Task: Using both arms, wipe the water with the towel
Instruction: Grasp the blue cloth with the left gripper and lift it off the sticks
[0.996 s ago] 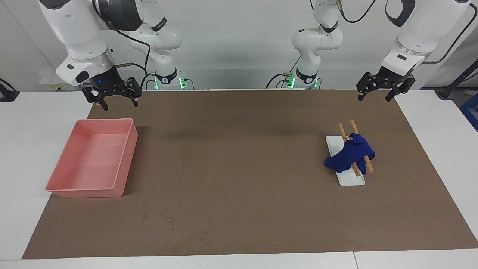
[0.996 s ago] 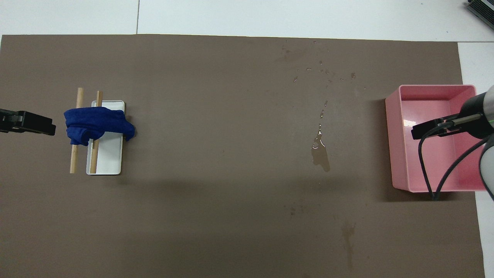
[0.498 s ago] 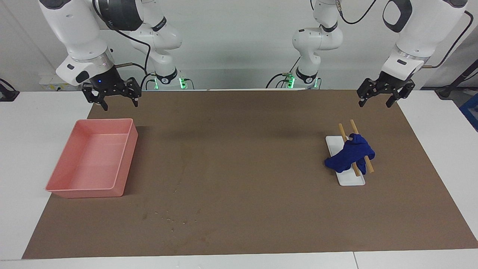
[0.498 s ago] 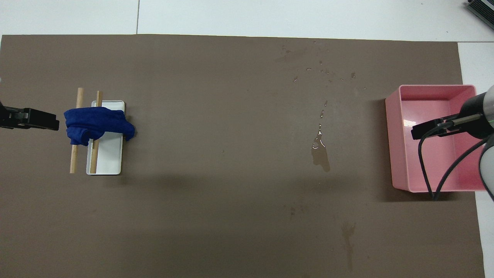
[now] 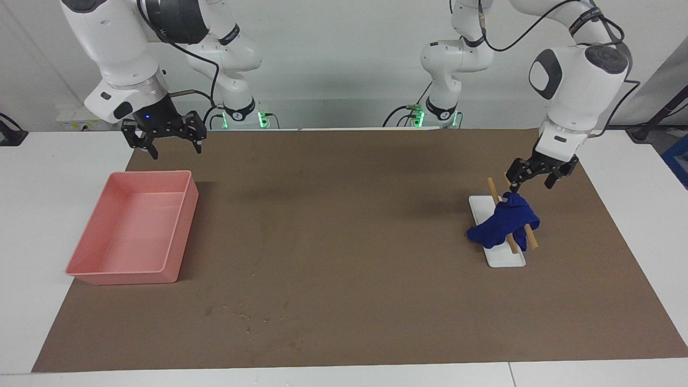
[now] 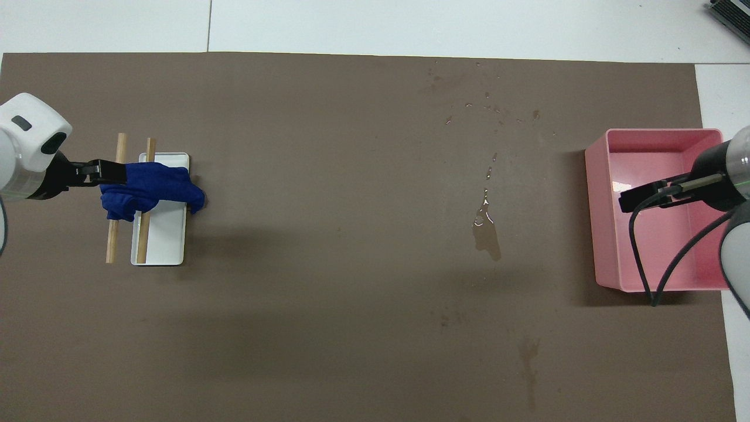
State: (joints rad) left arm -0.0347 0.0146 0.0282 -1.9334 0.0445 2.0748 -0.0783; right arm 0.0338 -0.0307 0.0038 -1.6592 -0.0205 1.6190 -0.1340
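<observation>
— Over the towel (image 5: 504, 223), what's the left gripper (image 5: 529, 181) doing?
— Hanging with fingers apart; the towel lies draped across two sticks (image 5: 518, 212) on a white dish (image 5: 505, 258).
— And the right gripper (image 5: 171, 144)?
— Spread too, waiting above the pink tray (image 5: 129, 228).

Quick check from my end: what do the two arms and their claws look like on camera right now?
Both arms are glossy white with rounded jointed segments, dark grey joint caps and silvery wrist rings. Loose black cables run along them. Each ends in a black two-finger claw: the left claw, the right claw. A small blue light glows above the right one.
</observation>
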